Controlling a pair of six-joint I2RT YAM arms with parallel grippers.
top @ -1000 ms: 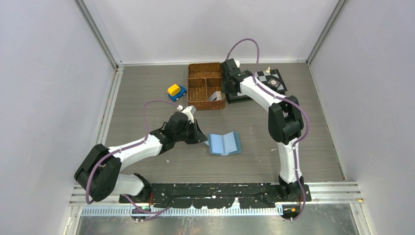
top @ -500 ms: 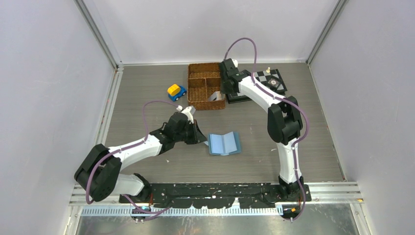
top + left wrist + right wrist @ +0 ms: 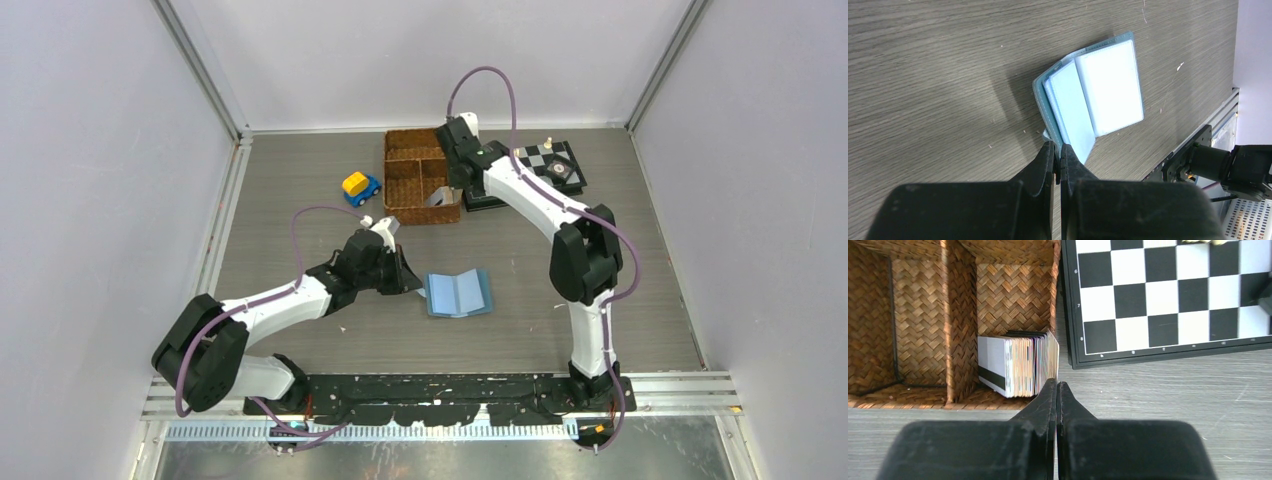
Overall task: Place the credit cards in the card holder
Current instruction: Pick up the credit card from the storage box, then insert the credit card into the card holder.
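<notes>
The teal card holder (image 3: 458, 293) lies open on the table, its pale blue pockets (image 3: 1098, 95) facing up. My left gripper (image 3: 412, 285) is shut on the holder's near left edge (image 3: 1058, 146). The credit cards (image 3: 1018, 365) stand on edge as a stack in the near right compartment of the wicker basket (image 3: 918, 300). The outermost card is white with a black stripe. My right gripper (image 3: 1057, 383) is shut, its tips at the right end of that stack (image 3: 437, 197), by the basket's wall. A card from that end is between the jaws.
The brown basket (image 3: 400, 170) stands at the back centre. A black-and-white chessboard (image 3: 550, 165) (image 3: 1168, 295) lies just right of it, with small pieces on it. A yellow-and-blue toy car (image 3: 360, 186) sits left of the basket.
The right gripper has closed and its wrist has shifted a little left and back over the basket. The left arm and the card holder have not moved.
</notes>
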